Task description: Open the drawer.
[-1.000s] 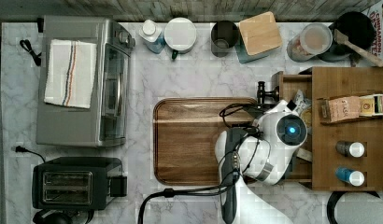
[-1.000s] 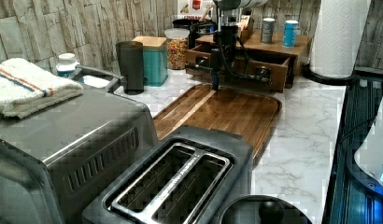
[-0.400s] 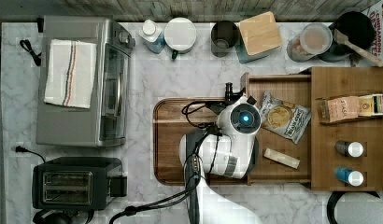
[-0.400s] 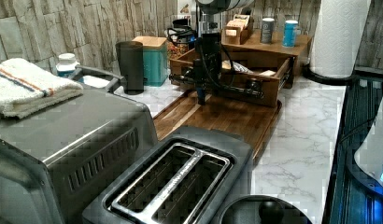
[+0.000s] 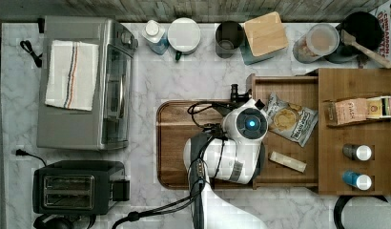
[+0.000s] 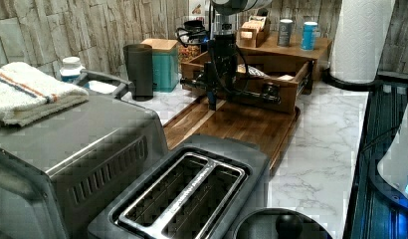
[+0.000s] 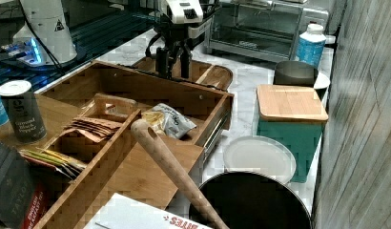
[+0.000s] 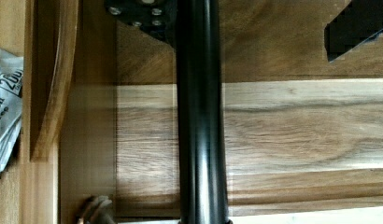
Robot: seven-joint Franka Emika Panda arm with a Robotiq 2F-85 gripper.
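Your gripper [image 8: 199, 28] stands straight over the black bar handle [image 8: 199, 140]. In the wrist view one finger [image 8: 140, 14] touches one side of the bar while the other finger [image 8: 355, 28] stands well off it on the far side, so the jaws are spread wide and grip nothing. In the right view you see both fingers hanging just outside the drawer front.

The drawer [image 5: 284, 138] is pulled far out of its wooden cabinet [image 5: 358, 131], and its front hangs over the dark wooden tray [image 5: 172, 143] on the marble counter [image 5: 184, 81]. Inside the drawer lie a snack bag [image 5: 291, 119] and a small pale bar [image 5: 289, 162]. In the wrist view you can read part of a word, "Free", on the bag's edge.

On the cabinet top stand two cans [image 5: 356, 167] and a rack of tea packets [image 5: 358, 109]. In the right view one dark box [image 7: 15, 191] reads "TAYLOR" and "ENGLISH BREAKFAST". Across the tray from the drawer, toward the top view's left, sit a toaster oven [image 5: 84, 81] with a striped towel on it and a black toaster [image 5: 72, 186].
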